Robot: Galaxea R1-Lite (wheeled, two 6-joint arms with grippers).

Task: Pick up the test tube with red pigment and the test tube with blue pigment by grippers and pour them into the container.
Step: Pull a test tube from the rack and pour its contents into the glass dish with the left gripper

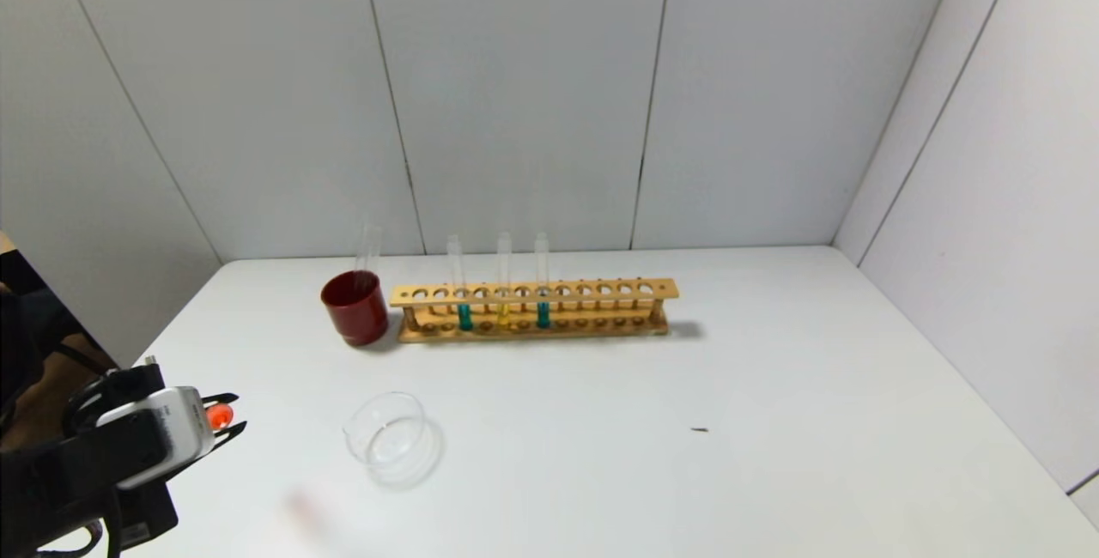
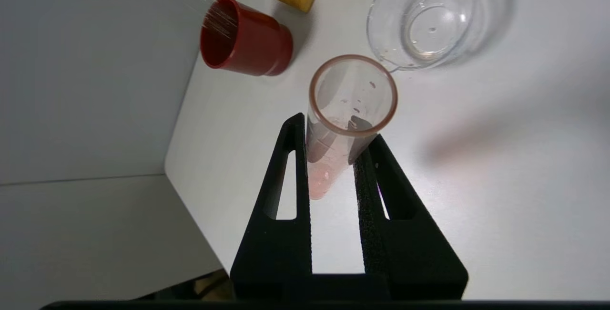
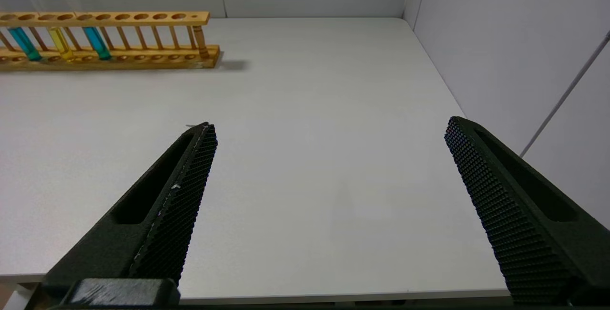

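My left gripper [image 1: 225, 417] is at the table's front left corner, left of the container, shut on the test tube with red pigment [image 1: 220, 415]. In the left wrist view the fingers [image 2: 300, 157] clamp the tube [image 2: 350, 93], its open mouth towards the camera and its pink-red bottom below. The container [image 1: 391, 438], a clear low dish, stands empty on the table and also shows in the left wrist view [image 2: 429, 19]. The test tube with blue pigment [image 1: 543, 314] stands in the wooden rack [image 1: 601, 290]; it also shows in the right wrist view [image 3: 97, 43]. My right gripper [image 3: 331, 126] is open and empty above the table's front right.
A dark red cup [image 1: 355, 307] with an empty clear tube [image 1: 369, 247] in it stands left of the rack. A teal tube [image 1: 464, 316] and a yellow tube [image 1: 503, 313] also stand in the rack. Grey walls close the back and right.
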